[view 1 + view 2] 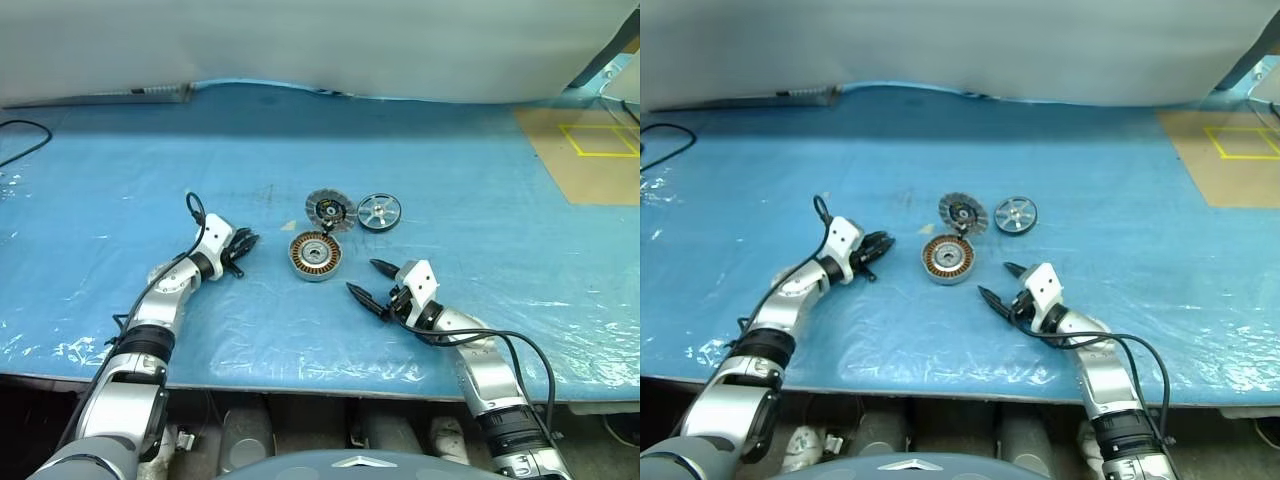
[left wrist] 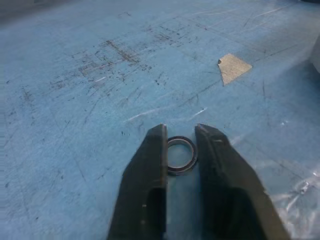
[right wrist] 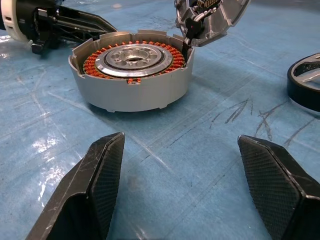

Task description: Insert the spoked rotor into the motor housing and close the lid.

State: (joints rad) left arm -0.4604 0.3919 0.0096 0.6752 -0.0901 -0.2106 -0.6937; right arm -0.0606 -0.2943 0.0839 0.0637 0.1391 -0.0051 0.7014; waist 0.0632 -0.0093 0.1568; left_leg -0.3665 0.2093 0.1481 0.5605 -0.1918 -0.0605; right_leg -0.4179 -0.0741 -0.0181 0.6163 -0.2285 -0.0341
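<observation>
The motor housing (image 1: 316, 256) is seen on the blue table (image 1: 480, 220), with the lid (image 1: 330, 210) tilted at its far edge and the spoked rotor (image 1: 379, 212) beside it. A small ring (image 2: 181, 155) is pinched by the left gripper (image 2: 180, 137); the right gripper (image 3: 180, 150) is spread wide, empty.

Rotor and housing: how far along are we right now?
Nothing is assembled yet. The spoked rotor lies on the table, apart from the motor housing, whose windings are exposed. The lid stands tilted at the housing's far edge. The left gripper has a small ring between its fingers; the right gripper is open near the housing. Left: insert rotor, close lid.
</observation>
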